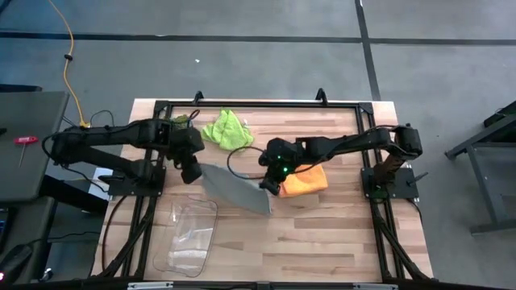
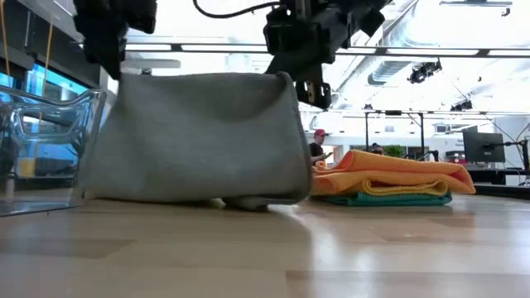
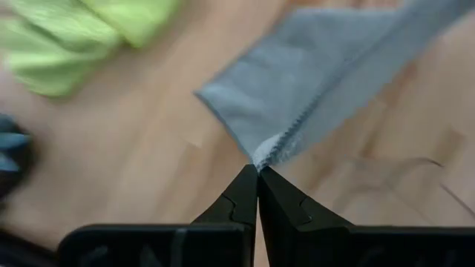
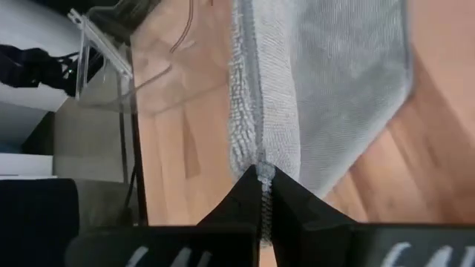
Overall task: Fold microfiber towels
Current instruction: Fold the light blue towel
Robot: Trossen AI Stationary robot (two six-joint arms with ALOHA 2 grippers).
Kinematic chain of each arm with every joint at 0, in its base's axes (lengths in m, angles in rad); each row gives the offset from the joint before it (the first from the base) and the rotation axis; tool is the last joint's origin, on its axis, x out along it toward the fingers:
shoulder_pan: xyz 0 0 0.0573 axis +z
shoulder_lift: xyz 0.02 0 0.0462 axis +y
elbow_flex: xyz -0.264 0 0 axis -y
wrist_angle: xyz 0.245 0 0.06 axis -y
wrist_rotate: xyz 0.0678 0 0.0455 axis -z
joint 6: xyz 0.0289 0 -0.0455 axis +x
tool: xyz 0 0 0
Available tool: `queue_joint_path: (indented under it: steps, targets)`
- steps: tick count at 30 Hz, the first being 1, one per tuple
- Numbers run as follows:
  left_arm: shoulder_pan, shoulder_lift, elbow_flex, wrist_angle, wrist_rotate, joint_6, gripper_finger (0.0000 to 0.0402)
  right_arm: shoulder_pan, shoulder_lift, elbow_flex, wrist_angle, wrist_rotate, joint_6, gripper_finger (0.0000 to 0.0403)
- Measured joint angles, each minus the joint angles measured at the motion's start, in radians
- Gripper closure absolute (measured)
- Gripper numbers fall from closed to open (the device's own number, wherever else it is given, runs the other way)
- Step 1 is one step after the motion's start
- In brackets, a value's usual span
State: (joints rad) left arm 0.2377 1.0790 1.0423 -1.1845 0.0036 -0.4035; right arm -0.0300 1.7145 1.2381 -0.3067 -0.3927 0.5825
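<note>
The grey towel (image 1: 235,188) is held up near the middle of the high view, between the two grippers, and it hangs as a sheet with its lower edge touching the table (image 1: 322,234). One upper corner is pinched by the closed left gripper (image 1: 193,172), the other by the closed right gripper (image 1: 268,186). In both wrist views the fingers are seen pressed together on the towel's hem.

In the low view the towel fills the left half of the frame; the grippers are cut off by the top edge there. What lies behind the towel is hidden.

A lime towel (image 1: 226,127) lies crumpled in the upper centre of the high view. An orange towel (image 1: 306,180) lies folded just right of the right gripper. In the low view it is seen on top of a stack, with a teal towel (image 2: 389,199) under it.

A clear bin (image 1: 187,238) stands at the lower left of the high view; its edges are hard to make out.
</note>
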Motion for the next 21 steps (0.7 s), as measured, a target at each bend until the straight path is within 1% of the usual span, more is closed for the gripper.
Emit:
queue_joint_path:
  steps: [3,4,9,12,17,21]
  targets:
    - [0.078,0.000,0.038,-0.003,-0.026,0.066,0.0401,-0.030,0.000,0.059,-0.040,0.003,-0.050,0.0403]
    - [0.103,0.000,0.060,-0.001,-0.029,0.090,0.0401,-0.040,0.000,0.089,-0.066,0.021,-0.079,0.0403]
    - [0.216,0.000,0.200,0.021,-0.080,0.219,0.0401,-0.097,0.000,0.247,-0.309,0.191,-0.260,0.0403]
    - [0.277,0.022,0.278,0.035,-0.118,0.305,0.0401,-0.156,-0.001,0.331,-0.440,0.278,-0.358,0.0403]
    - [0.371,0.091,0.397,0.047,-0.167,0.412,0.0402,-0.272,-0.001,0.465,-0.545,0.357,-0.466,0.0403]
    - [0.409,0.144,0.444,0.159,-0.172,0.459,0.0402,-0.345,-0.001,0.578,-0.619,0.454,-0.564,0.0403]
